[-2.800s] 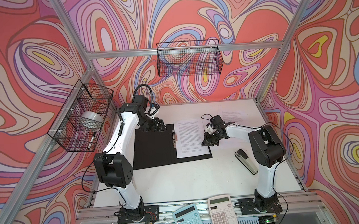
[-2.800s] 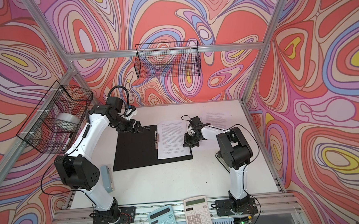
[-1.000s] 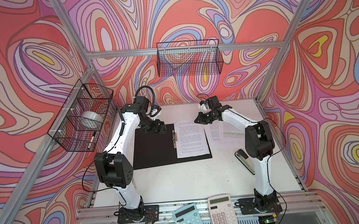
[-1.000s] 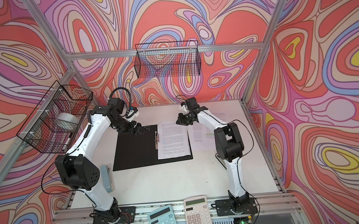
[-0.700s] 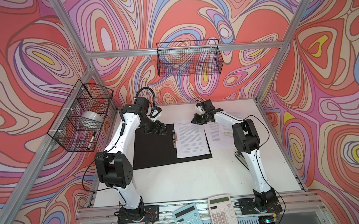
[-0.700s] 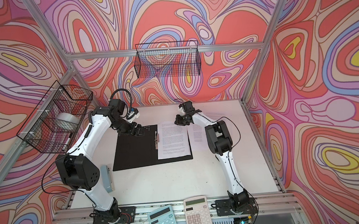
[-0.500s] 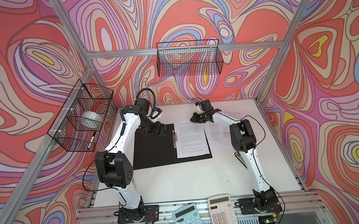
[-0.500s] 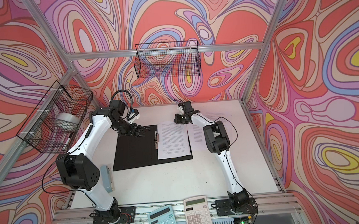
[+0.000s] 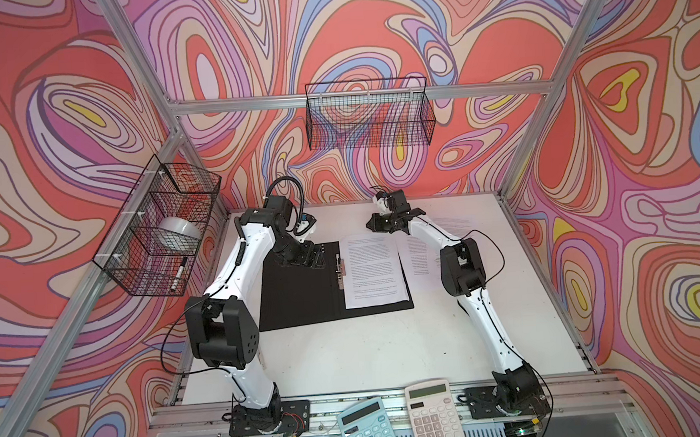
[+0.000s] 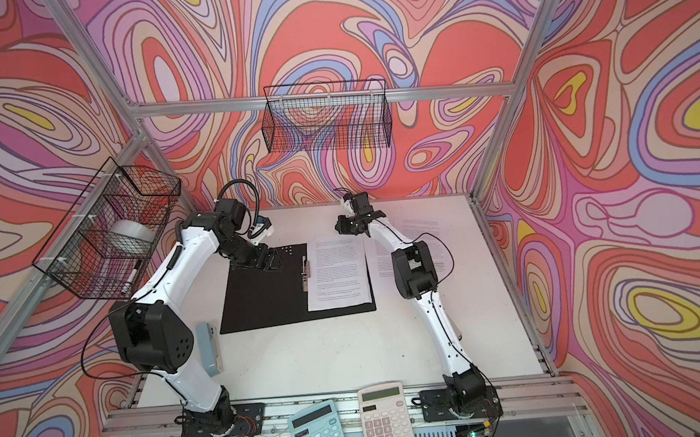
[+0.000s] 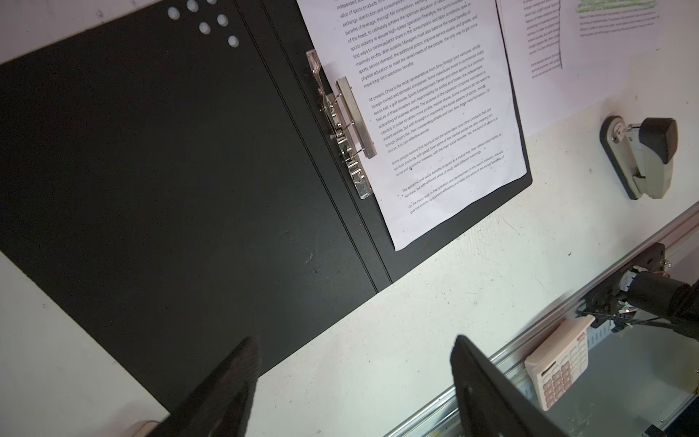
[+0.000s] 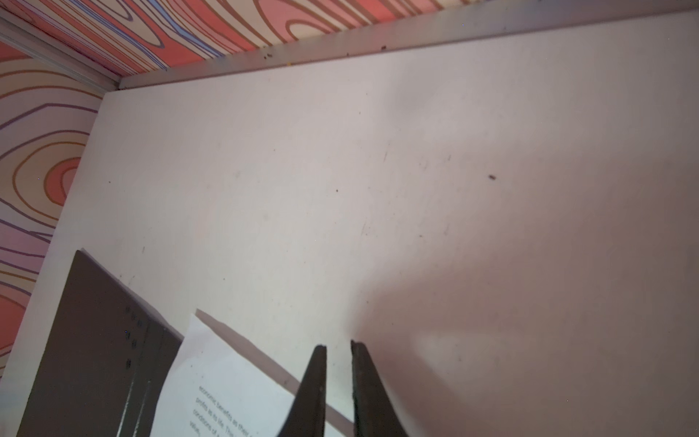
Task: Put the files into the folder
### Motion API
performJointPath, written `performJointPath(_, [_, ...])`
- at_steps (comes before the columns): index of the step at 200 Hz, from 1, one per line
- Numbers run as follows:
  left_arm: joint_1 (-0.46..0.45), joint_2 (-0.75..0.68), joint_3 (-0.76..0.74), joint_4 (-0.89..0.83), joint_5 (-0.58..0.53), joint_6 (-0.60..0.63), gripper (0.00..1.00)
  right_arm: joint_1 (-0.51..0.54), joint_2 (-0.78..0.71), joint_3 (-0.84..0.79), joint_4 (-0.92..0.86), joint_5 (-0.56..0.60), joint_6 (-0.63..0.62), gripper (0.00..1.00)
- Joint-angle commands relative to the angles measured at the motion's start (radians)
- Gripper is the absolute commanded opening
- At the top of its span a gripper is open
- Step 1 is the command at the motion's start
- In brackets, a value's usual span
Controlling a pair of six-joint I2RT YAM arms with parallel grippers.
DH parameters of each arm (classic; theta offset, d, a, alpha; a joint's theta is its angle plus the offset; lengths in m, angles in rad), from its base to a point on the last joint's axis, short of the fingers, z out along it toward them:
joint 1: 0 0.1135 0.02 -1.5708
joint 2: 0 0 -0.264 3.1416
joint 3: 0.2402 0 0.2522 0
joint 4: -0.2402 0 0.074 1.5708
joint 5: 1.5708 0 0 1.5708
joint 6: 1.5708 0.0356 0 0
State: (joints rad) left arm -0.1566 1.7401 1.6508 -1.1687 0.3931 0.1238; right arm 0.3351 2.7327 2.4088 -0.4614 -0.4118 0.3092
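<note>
Right tool nearly closed, empty; left tool wide, empty.

You have a thin black folder lying open, its inner faces matt and faintly scuffed in the left wrist view, with a bright, polished metal spine clip. The white paper sheets are smooth and matt, printed in black. The white tabletop is matt and speckled with small marks. Your grey stapler looks like dull plastic. The black wire baskets are thin coated metal; the frame rails are brushed aluminium.
</note>
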Motion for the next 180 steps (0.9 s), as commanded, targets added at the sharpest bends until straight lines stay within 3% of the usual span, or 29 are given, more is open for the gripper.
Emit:
performJointPath(1, [-0.003,-0.037,-0.019,0.0,0.012,0.016,0.8,-0.002,0.025,0.037,-0.084,0.005,-0.04,0.16])
performJointPath(69, [-0.004,-0.047,-0.027,0.004,0.016,0.013,0.8,-0.001,0.036,0.093,-0.251,-0.043,-0.13,0.16])
performJointPath(180, [-0.006,-0.044,-0.028,0.004,0.011,0.01,0.8,0.004,0.038,0.093,-0.278,-0.106,-0.146,0.16])
